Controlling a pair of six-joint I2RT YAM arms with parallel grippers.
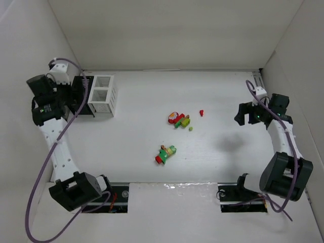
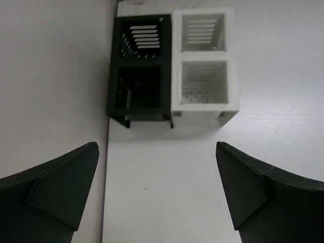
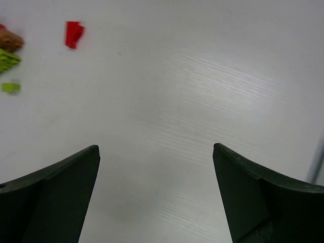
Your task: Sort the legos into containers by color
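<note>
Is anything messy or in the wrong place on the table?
Only the legos: a clump, a second clump and a loose red brick lie scattered, far from the black bin and white bin, which stand upright and look empty. Nothing seems tipped or broken.

You get bright, even, diffuse light over the white tabletop (image 1: 142, 147) in the top view, sharp enough to read the colours of the legos (image 1: 179, 119). A soft grey shadow lies left of the right arm (image 1: 284, 139), and a glare streak runs along the near edge. Both wrist views are dimmer and greyer. There the left pincer (image 2: 157, 147) and the right pincer (image 3: 156, 147) show as dark, near-featureless silhouettes, and the bins (image 2: 172, 66) cast a short shadow toward the camera.
</note>
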